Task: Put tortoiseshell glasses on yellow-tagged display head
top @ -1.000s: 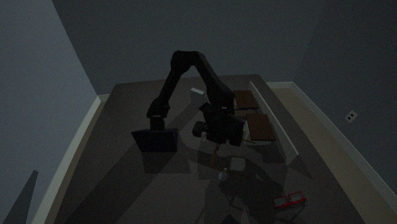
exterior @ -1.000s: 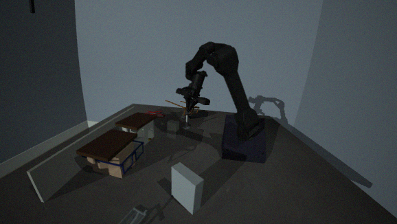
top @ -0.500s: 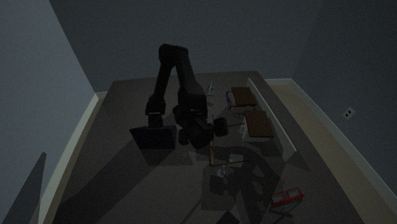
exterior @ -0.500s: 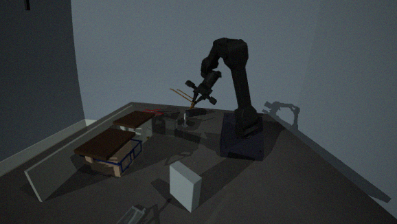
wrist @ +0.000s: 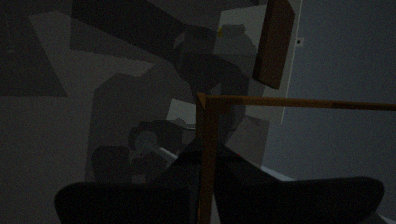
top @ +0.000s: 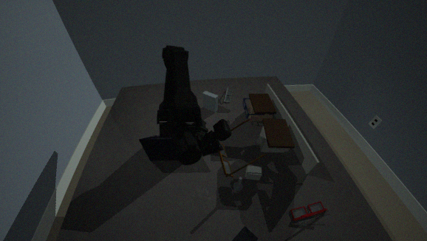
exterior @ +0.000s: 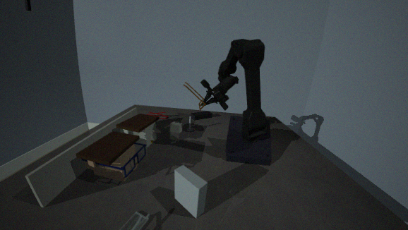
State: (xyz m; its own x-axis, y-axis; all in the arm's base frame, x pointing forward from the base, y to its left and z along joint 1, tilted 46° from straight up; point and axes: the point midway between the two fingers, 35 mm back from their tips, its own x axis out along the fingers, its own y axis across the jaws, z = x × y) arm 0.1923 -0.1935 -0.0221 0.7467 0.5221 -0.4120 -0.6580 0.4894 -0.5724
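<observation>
The tortoiseshell glasses show as an orange-brown frame with open temples. My gripper is shut on their front frame and holds them above the table; in the exterior view the temples slant up toward the heads' side. The display head with the yellow tag has a brown top and a pale body, and wears no glasses that I can see. It stands apart from the held glasses. The other head wears blue glasses.
A pale panel stands behind the heads. A small pale block and a small post stand below the glasses. Red glasses, a white box and clear glasses are farther off.
</observation>
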